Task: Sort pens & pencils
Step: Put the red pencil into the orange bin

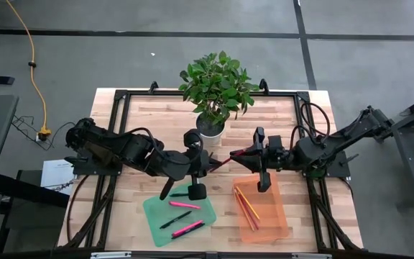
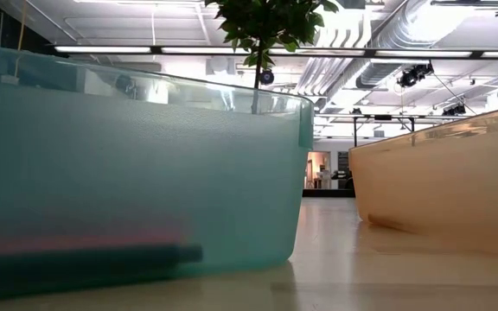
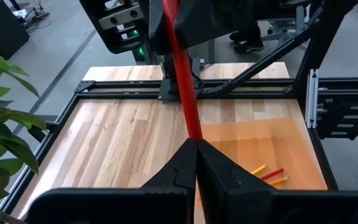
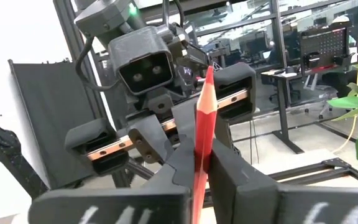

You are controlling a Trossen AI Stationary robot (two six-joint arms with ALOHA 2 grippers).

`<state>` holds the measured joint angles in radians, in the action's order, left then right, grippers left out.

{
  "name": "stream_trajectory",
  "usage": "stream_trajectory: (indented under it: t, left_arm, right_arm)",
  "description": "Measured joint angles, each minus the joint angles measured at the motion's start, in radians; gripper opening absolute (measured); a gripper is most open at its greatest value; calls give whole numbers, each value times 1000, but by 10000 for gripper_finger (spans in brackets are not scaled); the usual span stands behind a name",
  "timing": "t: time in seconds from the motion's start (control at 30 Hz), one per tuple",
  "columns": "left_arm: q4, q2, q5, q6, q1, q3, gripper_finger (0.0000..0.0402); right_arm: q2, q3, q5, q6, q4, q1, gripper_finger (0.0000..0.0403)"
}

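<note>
You see both grippers, left [image 1: 210, 162] and right [image 1: 249, 152], clamped on one red pencil [image 1: 228, 158]: a mid-air handover toward the orange tray [image 1: 279, 223].

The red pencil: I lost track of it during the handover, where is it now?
In the high view the red pencil hangs mid-table between the left gripper and right gripper, both shut on it, just below the potted plant.

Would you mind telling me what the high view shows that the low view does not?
Only the high view: both arms meeting mid-table, the left fingers and right fingers both shut on one red pencil, plus the plant's white pot. Only the low view: the room's ceiling lights. Both: the green tray holding pens, the orange tray and the plant's leaves.
</note>
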<state>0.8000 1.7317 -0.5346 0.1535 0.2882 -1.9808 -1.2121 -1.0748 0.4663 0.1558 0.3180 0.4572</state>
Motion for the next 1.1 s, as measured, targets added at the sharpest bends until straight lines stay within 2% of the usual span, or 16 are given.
stream_trajectory:
  t: [0.23,0.5,0.7,0.87,1.1]
  left_arm:
    - [0,0,-4,-5,0,0,0]
    - [92,-57,-98,-14,-1,-2,0]
    - [289,-102,-169,66,-1,0,0]
    - [346,-111,-174,87,0,0,0]
    - [402,-113,-185,86,0,0,1]
  right_arm:
    - [0,0,0,0,0,0,4]
    - [3,1,-5,12,-27,1,3]
    - [48,1,21,83,-178,1,3]
    - [116,6,56,151,-328,9,3]
    - [184,58,66,292,-439,30,3]
